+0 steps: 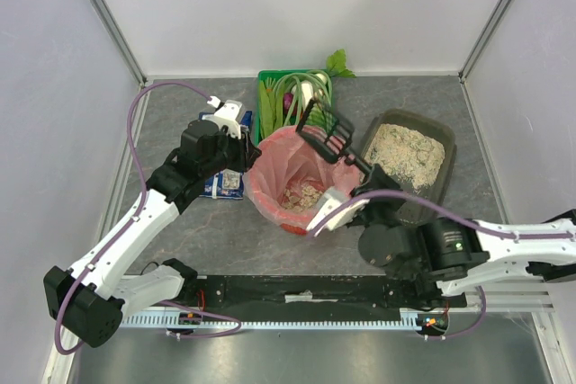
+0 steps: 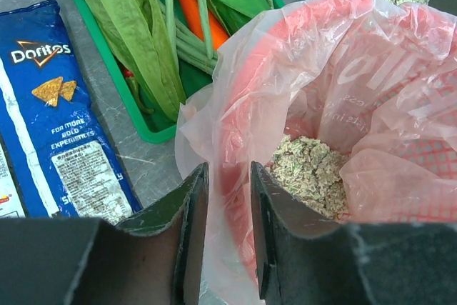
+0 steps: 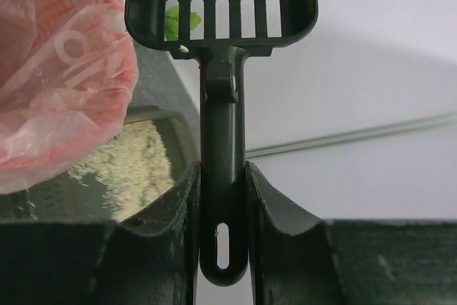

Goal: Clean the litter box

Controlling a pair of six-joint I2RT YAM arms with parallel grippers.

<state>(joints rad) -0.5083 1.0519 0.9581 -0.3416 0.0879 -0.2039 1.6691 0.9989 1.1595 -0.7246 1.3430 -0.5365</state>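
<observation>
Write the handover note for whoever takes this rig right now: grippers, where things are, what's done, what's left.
Grippers: the left gripper is closed on the rim of the red bin, with the pink bag pinched in.
The right gripper is shut on the handle of the scoop, which is empty and raised over the bin's far rim.
Things: the litter box sits on the table right of the bin, with beige litter inside.
Done: clumped litter lies in the bag.
Left: probably more sifting, though I cannot tell if waste is in the box. Then put down the scoop and release the bin.
</observation>
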